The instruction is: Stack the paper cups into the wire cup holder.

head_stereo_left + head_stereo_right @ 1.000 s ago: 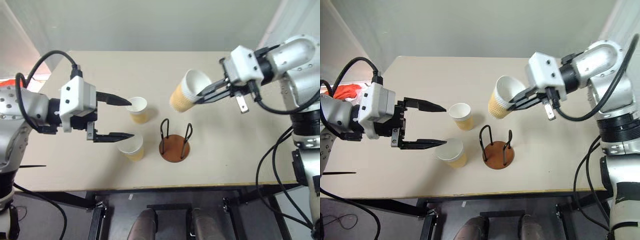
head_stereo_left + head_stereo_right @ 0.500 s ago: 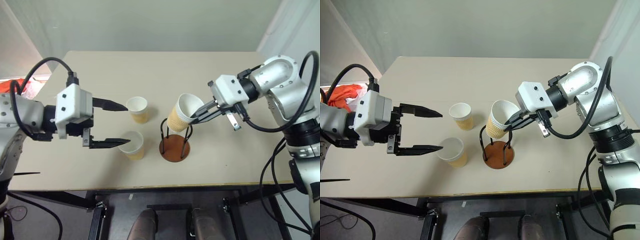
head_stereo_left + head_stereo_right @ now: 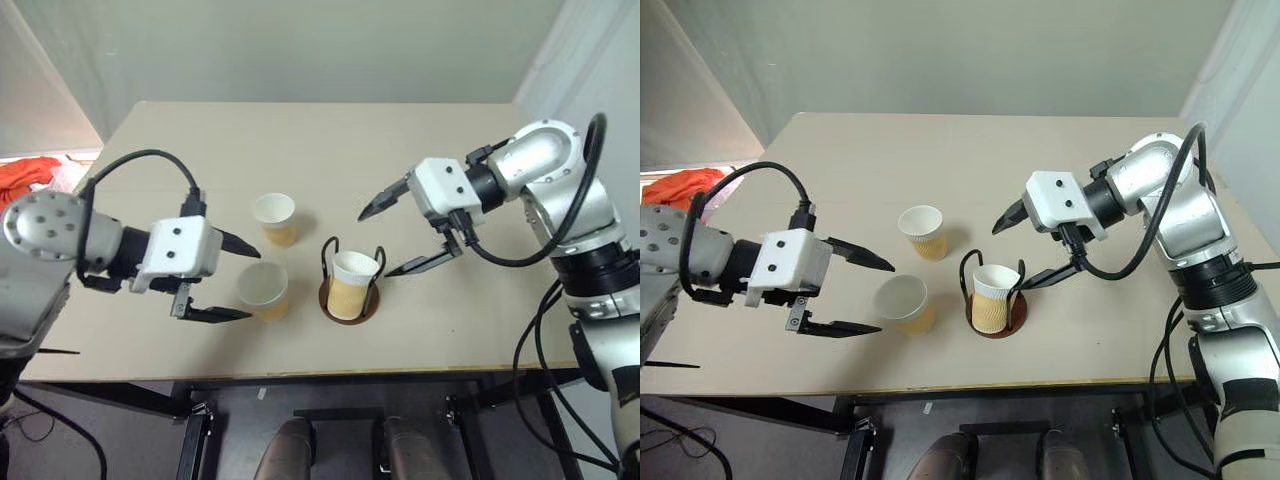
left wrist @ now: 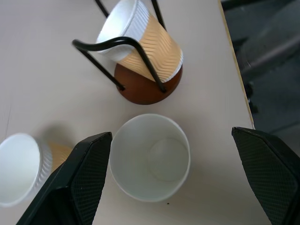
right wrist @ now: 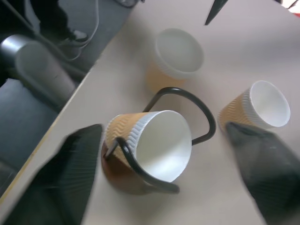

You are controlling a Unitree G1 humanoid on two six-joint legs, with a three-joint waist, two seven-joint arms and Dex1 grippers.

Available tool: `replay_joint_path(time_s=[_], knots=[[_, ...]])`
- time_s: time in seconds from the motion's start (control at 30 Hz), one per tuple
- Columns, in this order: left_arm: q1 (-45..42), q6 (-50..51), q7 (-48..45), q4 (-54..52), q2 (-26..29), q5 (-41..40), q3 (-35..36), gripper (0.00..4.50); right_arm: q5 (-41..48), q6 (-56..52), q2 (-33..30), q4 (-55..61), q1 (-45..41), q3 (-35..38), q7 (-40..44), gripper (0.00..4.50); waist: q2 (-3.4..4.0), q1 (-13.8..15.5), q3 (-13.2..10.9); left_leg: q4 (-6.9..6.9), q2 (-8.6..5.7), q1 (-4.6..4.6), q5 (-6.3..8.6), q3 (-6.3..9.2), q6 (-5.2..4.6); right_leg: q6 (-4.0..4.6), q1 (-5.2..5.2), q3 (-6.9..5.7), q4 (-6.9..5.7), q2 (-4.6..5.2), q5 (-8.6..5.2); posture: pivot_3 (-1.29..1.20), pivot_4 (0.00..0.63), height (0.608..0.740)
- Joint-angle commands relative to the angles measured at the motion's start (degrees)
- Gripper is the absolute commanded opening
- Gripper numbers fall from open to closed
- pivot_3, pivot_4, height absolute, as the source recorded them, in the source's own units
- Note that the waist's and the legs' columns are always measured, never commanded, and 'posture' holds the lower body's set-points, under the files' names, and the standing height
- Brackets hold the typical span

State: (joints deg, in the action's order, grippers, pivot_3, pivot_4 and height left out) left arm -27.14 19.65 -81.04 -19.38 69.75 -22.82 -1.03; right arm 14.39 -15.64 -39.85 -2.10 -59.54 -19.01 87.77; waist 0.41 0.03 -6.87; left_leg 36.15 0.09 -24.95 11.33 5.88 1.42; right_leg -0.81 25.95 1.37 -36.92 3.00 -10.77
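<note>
One cup in the holder, two on the table, both pincers spread.

Nearest the table's (image 3: pixel 480 330) front edge, the wire cup holder (image 3: pixel 349 303) stands with one paper cup (image 3: pixel 353 281) seated upright on its reddish-brown disc between the two black wire loops, mouth up. Just to its left stands a second paper cup (image 3: pixel 263 290), also upright, between the spread fingers of the left pincer (image 3: pixel 232 280), which touch nothing. Slightly farther back and apart from both stands the third paper cup (image 3: pixel 275 218), upright. The right pincer (image 3: pixel 400 238) hangs just right of and above the holder, its two black fingers wide apart and clear of the cup inside. An orange cloth (image 3: pixel 30 175) lies beyond the table's left edge.
</note>
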Motion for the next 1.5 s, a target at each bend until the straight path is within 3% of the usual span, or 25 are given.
replay_joint_path(time_s=[0.03, 0.3, 0.43, 0.53, 0.63, 0.7, 1.0, 1.3, 1.5], knots=[[-3.0, -2.43, -1.55, 1.56, -0.79, 3.03, -2.57, 4.5, 2.13, -2.75, -0.73, 3.06, 0.13, 4.1, -1.85, 4.42, 0.0, 0.06, 0.0, 0.0, 0.0, -0.01, 0.0, 0.0, 0.0, 0.0, 0.01, 0.0, 0.01, 0.0, 0.0, 0.0, 0.15, 0.74], [-7.11, -8.88, -5.0, 7.1, -4.04, 11.37, -10.68, 4.5, 5.16, -8.31, -1.77, 8.4, 2.7, 7.29, -4.57, 4.42, -0.01, 0.08, 0.0, 0.0, 0.0, -0.04, 0.06, 0.0, -0.04, -0.01, 0.01, -0.01, 0.04, 0.01, 0.0, 0.0, 0.15, 0.74], [-7.81, -10.69, -5.96, 9.05, -6.67, 13.79, -13.43, 4.5, 14.88, -17.02, -1.53, 11.62, 3.24, 13.39, -5.84, 4.42, -0.01, 0.13, 0.0, 0.0, -0.01, -0.05, 0.06, 0.0, -0.04, -0.02, 0.0, -0.02, 0.04, 0.0, 0.0, 0.0, 0.15, 0.74], [-8.62, -11.88, -6.33, 10.72, -8.03, 15.4, -14.42, 4.5, 15.66, -22.02, 2.91, 9.64, 0.41, 16.76, -16.82, 4.42, -0.04, 0.12, 0.03, 0.02, -0.01, -0.05, 0.05, 0.0, -0.04, -0.02, -0.02, -0.01, 0.06, 0.0, 0.0, 0.0, 0.15, 0.74], [-8.78, -12.71, -6.73, 11.64, -8.92, 16.36, -15.0, 3.94, 16.88, -24.94, 6.87, 9.86, -1.2, 18.42, -23.34, 4.5, -0.04, -0.22, 0.03, 0.04, 0.0, 0.0, 0.01, 0.0, -0.04, -0.11, 0.0, 0.01, 0.03, 0.0, 0.06, 0.0, 0.15, 0.74], [-8.8, -13.02, -6.93, 11.92, -9.44, 16.81, -15.3, 3.25, 17.31, -25.74, 7.74, 10.61, -1.26, 18.29, -24.89, 4.5, -0.04, -0.16, 0.03, 0.03, 0.02, 0.01, 0.0, 0.02, -0.03, -0.11, 0.01, -0.03, 0.0, -0.01, 0.06, 0.0, 0.15, 0.74], [-8.23, -12.87, -7.92, 11.52, -9.79, 17.01, -14.85, 0.13, 22.23, -29.26, 1.81, 15.67, 2.17, 16.54, -18.63, 4.5, -0.05, 0.3, 0.03, 0.04, -0.05, -0.15, 0.07, 0.03, -0.11, -0.11, 0.01, -0.04, 0.12, 0.02, 0.06, 0.0, 0.15, 0.74], [-9.79, -12.09, -10.4, 11.31, -8.8, 13.72, -13.28, 0.04, 22.49, -28.7, -1.21, 17.36, 4.4, 15.1, -16.26, 4.5, -0.05, 0.23, 0.03, 0.07, -0.01, -0.07, 0.0, 0.02, -0.08, -0.23, 0.0, -0.04, 0.04, 0.0, 0.12, 0.0, 0.15, 0.74], [-31.29, -12.86, -11.46, 20.52, -2.71, -5.44, -15.17, 0.04, 19.55, -20.19, -11.72, 19.56, 17.11, 17.39, -8.4, 4.5, -0.5, 1.33, 0.0, 0.32, -0.03, -0.37, 0.01, 0.28, -0.1, -0.25, -0.01, -0.22, 0.13, 0.0, 0.14, 0.0, 0.15, 0.74]])
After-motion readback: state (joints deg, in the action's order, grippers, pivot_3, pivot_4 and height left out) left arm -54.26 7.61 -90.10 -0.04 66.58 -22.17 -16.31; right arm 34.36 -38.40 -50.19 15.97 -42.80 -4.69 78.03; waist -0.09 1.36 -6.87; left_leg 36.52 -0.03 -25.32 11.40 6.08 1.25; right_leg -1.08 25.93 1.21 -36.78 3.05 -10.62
